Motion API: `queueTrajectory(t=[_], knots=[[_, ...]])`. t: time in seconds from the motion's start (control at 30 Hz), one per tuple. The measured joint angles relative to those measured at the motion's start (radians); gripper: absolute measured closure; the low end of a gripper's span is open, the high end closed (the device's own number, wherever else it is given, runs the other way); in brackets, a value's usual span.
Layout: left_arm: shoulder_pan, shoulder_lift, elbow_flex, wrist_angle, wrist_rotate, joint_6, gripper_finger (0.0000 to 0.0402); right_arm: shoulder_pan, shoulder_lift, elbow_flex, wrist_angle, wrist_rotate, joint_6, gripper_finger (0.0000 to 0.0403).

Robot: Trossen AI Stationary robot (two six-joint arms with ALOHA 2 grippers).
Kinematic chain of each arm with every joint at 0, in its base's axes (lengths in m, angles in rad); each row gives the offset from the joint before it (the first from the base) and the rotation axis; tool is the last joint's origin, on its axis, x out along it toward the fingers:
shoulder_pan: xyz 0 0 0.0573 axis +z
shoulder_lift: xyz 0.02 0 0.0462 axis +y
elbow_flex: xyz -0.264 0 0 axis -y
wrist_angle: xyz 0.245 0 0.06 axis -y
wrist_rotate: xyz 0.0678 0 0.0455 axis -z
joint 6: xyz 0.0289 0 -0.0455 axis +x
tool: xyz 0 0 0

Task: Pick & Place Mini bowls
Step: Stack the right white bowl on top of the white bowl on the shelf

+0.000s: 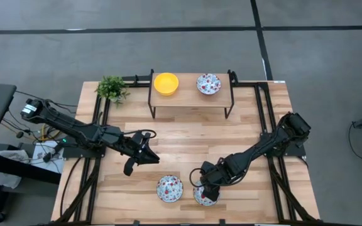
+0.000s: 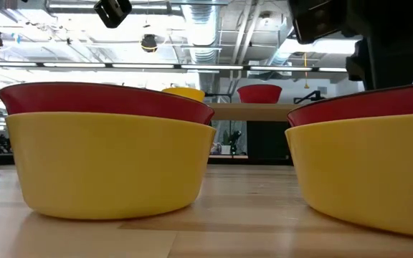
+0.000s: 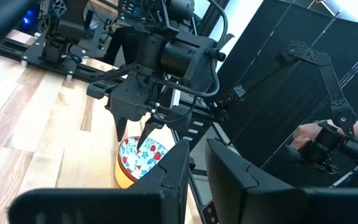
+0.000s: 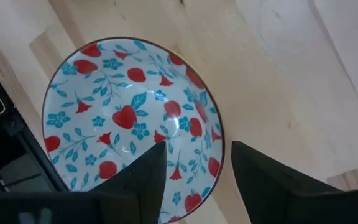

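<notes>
Two stacks of mini bowls, each a red bowl with a floral inside in a yellow bowl, stand near the table's front edge: one (image 1: 170, 188) on the left and one (image 1: 207, 196) on the right. My right gripper (image 4: 194, 155) points down over the right stack (image 4: 129, 118), open. One finger is above the top bowl's inside and the other beyond its rim (image 4: 220, 140); I see no touch. My left gripper (image 1: 144, 152) hovers nearly closed and holds nothing, left of centre above the table. On the far shelf (image 1: 190, 100) rest a yellow bowl (image 1: 165, 83) and a floral bowl (image 1: 208, 83).
A small green potted plant (image 1: 112, 88) stands at the table's far left corner. In the low view both near stacks (image 2: 106, 165) (image 2: 364, 172) fill the foreground. Bare wood lies between the shelf and the near bowls.
</notes>
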Motion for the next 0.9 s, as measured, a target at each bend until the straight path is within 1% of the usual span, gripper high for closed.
queueTrajectory(t=[0.53, 0.7, 0.9], knots=[[0.0, 0.0, 0.0, 0.0, 0.0, 0.0, 0.0348, 0.0, 0.0, 0.0, -0.015, -0.002, 0.001, 0.0279], [0.0, 0.0, 0.0, 0.0, 0.0, 0.0, 0.0348, 0.0, 0.0, 0.0, -0.015, -0.002, 0.0, 0.0282], [0.0, 0.0, 0.0, 0.0, 0.0, 0.0, 0.0348, -0.002, 0.041, 0.003, 0.004, -0.009, -0.004, 0.0279]])
